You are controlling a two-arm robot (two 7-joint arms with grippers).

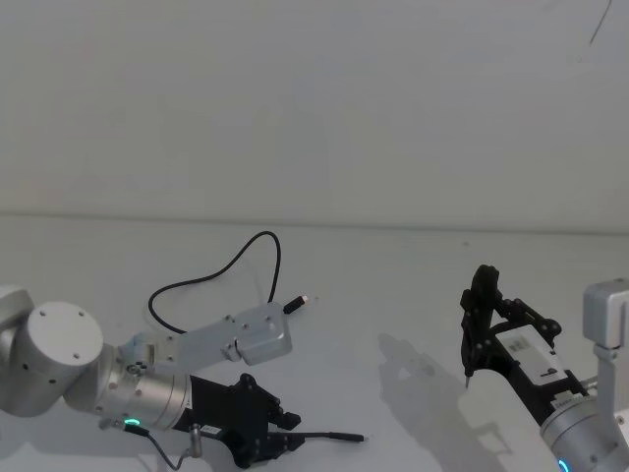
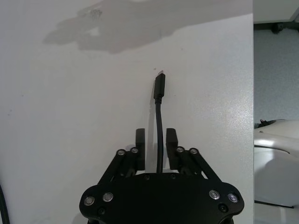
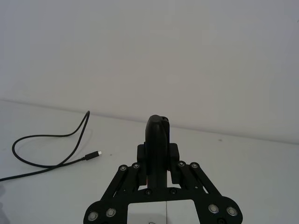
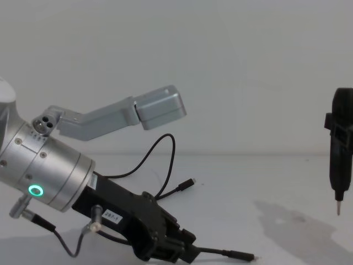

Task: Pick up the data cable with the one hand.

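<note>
Left wrist view: left claw (image 2: pixel 156 138) spread astride data cable (image 2: pixel 160 91), rest hidden; right claw (image 3: pixel 158 152) clamps tool (image 3: pixel 157 127).

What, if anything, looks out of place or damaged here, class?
Nothing stands out. The data cable lies in a loose loop on the table, one plug end between the open fingers of the left gripper. The right gripper holds a pen-like tool upright.

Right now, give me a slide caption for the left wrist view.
Left gripper over the white table, fingers open either side of the data cable, its plug lying just ahead.
</note>
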